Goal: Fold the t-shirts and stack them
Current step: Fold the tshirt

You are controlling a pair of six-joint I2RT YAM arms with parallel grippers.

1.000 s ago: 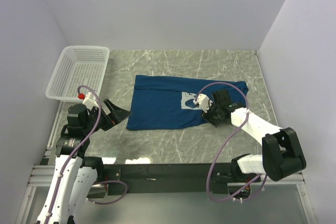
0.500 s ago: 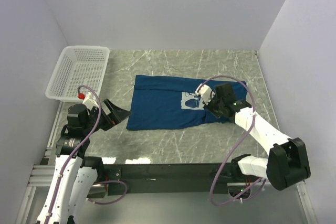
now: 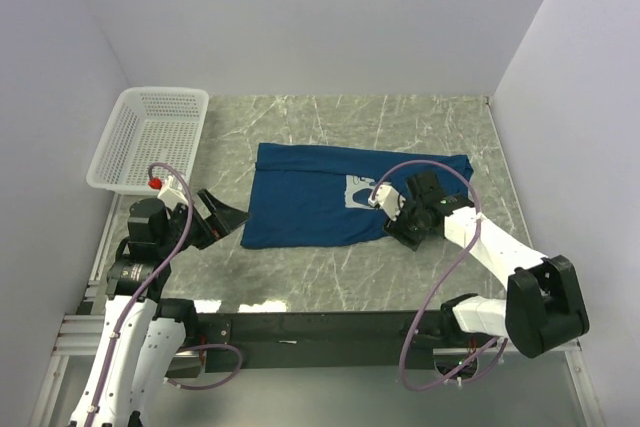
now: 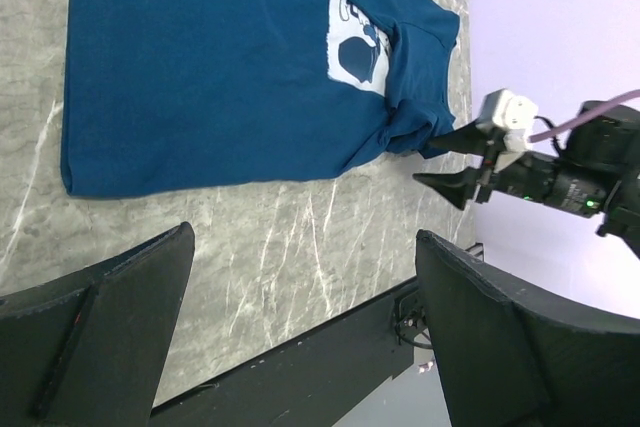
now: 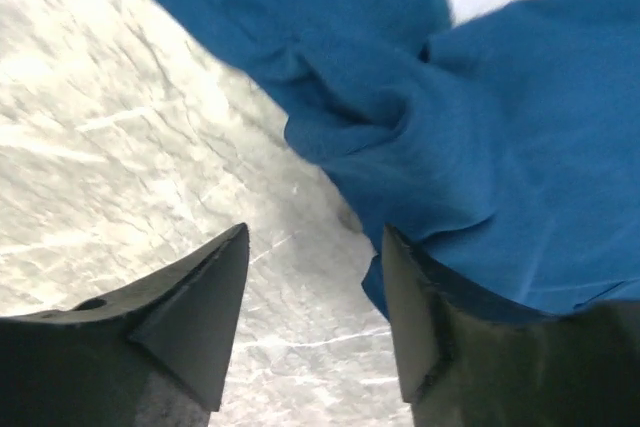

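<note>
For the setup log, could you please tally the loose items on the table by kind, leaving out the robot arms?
navy t-shirt: 1
white mesh basket: 1
Total: 2

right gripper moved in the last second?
Yes. The right gripper went farther out, level with the print on the t-shirt, then came back toward the near edge of the table, close to where it began.
</note>
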